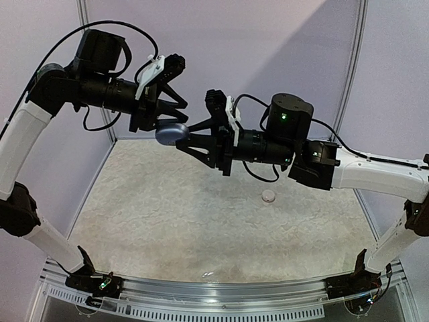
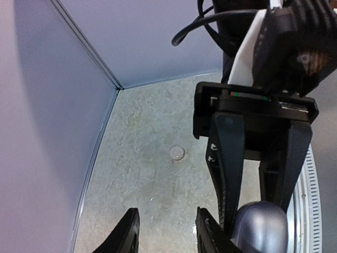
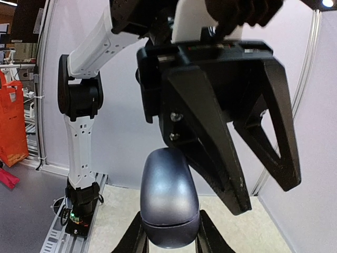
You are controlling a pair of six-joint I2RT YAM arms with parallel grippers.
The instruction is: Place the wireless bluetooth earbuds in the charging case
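Right gripper [image 3: 169, 240] pinches the blue-grey charging case [image 3: 168, 195] between its 2 fingers. Left gripper [image 2: 168, 232] gapes wide, empty, the case just outside its fingers. A small white round object [image 1: 268, 196] lies well below both.

A pale mottled table [image 1: 167, 228] sits between plain lilac walls [image 1: 255, 47]

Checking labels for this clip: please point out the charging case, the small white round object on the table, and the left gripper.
charging case [image 3: 168, 203]: right wrist view, middle of its blue-grey shell.
small white round object [image 1: 269, 196]: top external view, its centre.
left gripper [image 3: 266, 197]: right wrist view, midway between its open fingertips.
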